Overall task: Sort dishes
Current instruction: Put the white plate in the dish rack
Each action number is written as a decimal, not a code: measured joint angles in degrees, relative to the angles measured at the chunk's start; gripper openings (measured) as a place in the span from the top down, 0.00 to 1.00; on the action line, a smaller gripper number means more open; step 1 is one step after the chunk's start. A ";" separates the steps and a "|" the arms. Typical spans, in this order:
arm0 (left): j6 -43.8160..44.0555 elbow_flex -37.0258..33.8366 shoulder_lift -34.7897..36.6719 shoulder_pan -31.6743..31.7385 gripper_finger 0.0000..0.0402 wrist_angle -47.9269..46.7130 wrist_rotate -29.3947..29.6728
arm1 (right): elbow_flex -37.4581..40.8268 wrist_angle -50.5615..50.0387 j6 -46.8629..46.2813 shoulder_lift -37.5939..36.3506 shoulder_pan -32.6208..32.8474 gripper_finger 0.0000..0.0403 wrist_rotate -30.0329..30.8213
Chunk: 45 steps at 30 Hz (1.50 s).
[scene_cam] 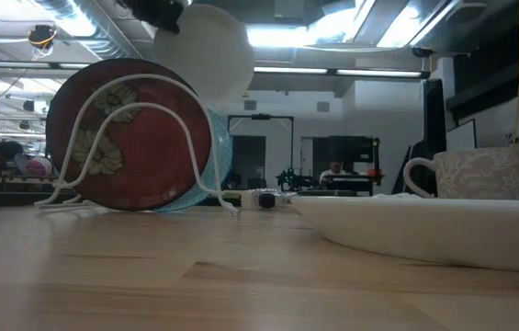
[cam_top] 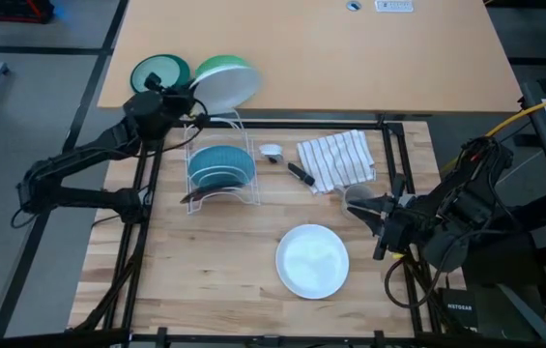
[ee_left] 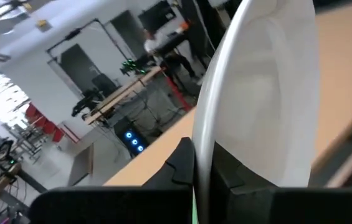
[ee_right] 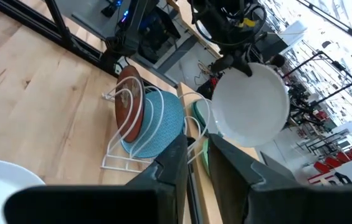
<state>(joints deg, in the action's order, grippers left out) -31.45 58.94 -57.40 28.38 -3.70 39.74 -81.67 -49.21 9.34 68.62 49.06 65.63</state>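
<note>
A white wire rack (cam_top: 222, 169) holds the light blue plate (cam_top: 220, 164) and the dark red flowered plate (scene_cam: 130, 133), both standing on edge. My left gripper (cam_top: 178, 97) is shut on a white plate (cam_top: 229, 85) above the rack's far end; this plate also shows in the low view (scene_cam: 208, 51) and the right wrist view (ee_right: 250, 102). A second white dish (cam_top: 311, 261) lies flat on the table near the front. My right gripper (cam_top: 364, 208) is slightly open and empty, raised at the table's right beside the grey cup (cam_top: 358, 196). My left gripper pinches the white plate's rim (ee_left: 202, 137) between its two fingers (ee_left: 179, 165), one on each face. The fingers come nearly level from the table's left. The plate is on edge, tilted, below the fingers and lifted clear of the rack.
Two green plates (cam_top: 159, 72) lie on the far tan table behind the held plate. A striped cloth (cam_top: 335, 159), a small white piece (cam_top: 271, 152) and a black utensil (cam_top: 300, 174) lie right of the rack. Black frame rails (cam_top: 393, 155) border the wooden top.
</note>
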 joint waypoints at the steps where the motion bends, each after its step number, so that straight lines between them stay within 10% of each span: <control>1: -0.05 0.00 -0.17 0.18 1.00 -0.99 -0.19 | 0.00 -0.29 -0.02 0.00 0.00 0.83 0.02; 23: 6.44 -0.01 -5.29 3.75 1.00 -25.60 0.10 | -0.02 -1.94 -0.04 1.47 -0.11 0.83 0.87; 45: 5.33 -0.04 -14.34 4.04 0.92 -27.29 -0.35 | -0.02 -3.39 -1.55 2.95 -0.48 0.83 0.83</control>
<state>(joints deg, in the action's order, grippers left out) -26.12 58.89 -71.75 32.42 -30.99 39.39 -81.69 -52.60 7.79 71.57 48.58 66.46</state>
